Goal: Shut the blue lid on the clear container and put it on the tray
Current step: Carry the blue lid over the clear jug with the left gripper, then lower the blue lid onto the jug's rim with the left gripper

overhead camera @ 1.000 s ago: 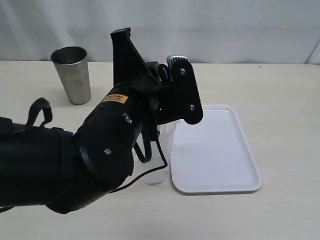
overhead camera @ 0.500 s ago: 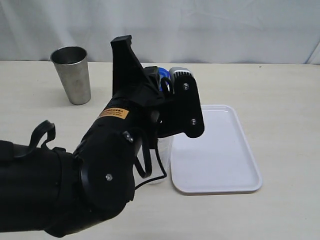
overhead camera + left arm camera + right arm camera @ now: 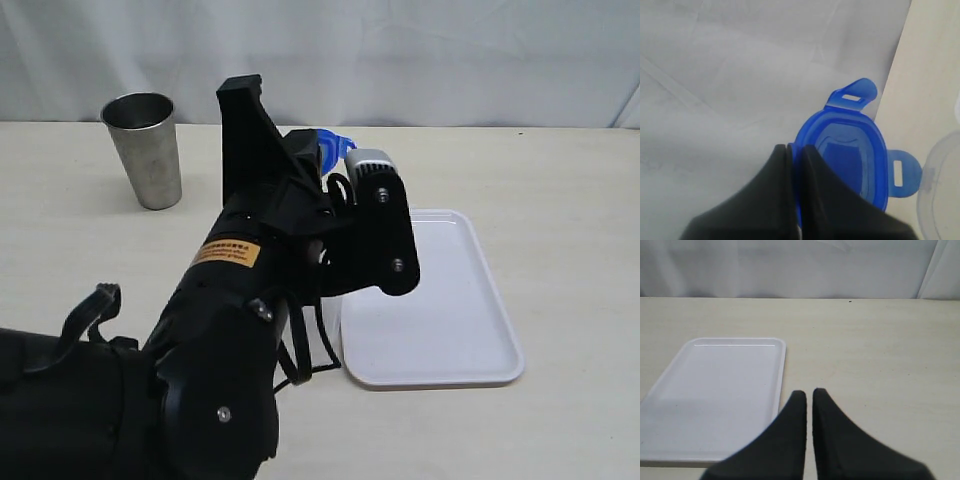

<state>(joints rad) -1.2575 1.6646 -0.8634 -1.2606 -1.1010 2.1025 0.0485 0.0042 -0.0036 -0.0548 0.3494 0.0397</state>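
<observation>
The left gripper [image 3: 794, 148] had its fingers clamped on the thin edge of the blue lid [image 3: 850, 155], up in the air and not yet over the clear container [image 3: 941, 192]. On so slight a pinch the lid could swivel and land crooked, a flap catching the rim and tipping the tall container. The right gripper [image 3: 809, 392], fingers together on nothing near the tray [image 3: 715, 385], wasn't steadying it.

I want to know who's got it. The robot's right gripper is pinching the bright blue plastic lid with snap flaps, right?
Not quite: the left gripper is pinching the bright blue plastic lid with snap flaps, as the left wrist view shows. The right gripper is shut on nothing.
</observation>
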